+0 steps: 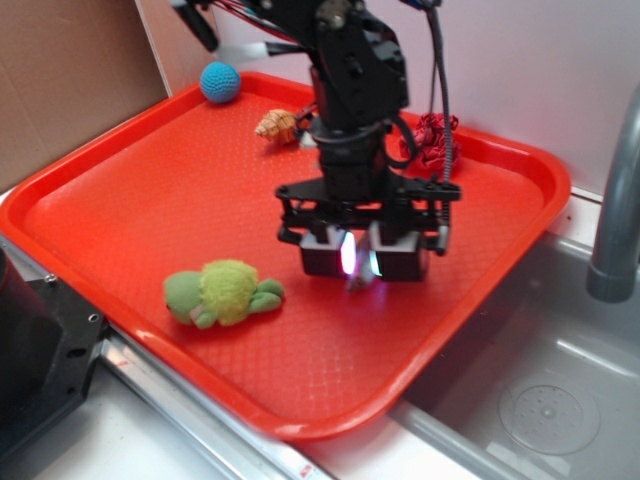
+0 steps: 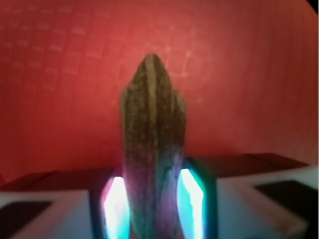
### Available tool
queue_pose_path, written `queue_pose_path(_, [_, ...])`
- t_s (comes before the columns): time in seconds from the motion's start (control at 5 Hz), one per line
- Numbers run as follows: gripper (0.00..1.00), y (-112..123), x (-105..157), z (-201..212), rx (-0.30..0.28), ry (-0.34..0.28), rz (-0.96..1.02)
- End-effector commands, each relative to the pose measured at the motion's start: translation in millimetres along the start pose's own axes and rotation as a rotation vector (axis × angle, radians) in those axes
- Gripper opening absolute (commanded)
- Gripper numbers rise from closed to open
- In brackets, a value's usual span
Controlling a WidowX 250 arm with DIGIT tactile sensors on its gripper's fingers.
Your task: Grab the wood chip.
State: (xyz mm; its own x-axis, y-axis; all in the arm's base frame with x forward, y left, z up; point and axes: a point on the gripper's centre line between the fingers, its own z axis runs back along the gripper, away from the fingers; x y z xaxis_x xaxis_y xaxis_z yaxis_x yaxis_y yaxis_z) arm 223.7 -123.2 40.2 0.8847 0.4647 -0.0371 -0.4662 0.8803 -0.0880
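I see gripper clamped on chip over tray centre. Exterior: chip mostly hidden between pads, only tip shows. Wrist blurry; chip's lower end cut off. Plush nearby left.

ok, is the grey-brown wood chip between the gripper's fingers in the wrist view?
Yes, the streaky grey-brown wood chip stands pinched between the glowing pads of the gripper.

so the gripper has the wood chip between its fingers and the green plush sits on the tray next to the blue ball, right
Not quite. The gripper does hold the wood chip between its fingers, but the green plush lies near the tray's front edge, far from the blue ball in the back corner, as the exterior view shows.
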Motion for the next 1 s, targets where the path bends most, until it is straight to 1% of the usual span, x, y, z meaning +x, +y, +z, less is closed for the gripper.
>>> queue_pose_path(0.0, [0.00, 69, 34, 122, -0.029, -0.092, -0.173])
queue_pose_path(0.2, [0.00, 89, 41, 175, -0.017, -0.126, -0.216])
queue_pose_path(0.4, [0.00, 88, 42, 191, 0.017, -0.111, -0.250])
queue_pose_path(0.6, [0.00, 90, 45, 200, 0.028, -0.143, -0.294])
queue_pose_path(0.8, [0.00, 96, 55, 197, 0.012, -0.127, -0.297])
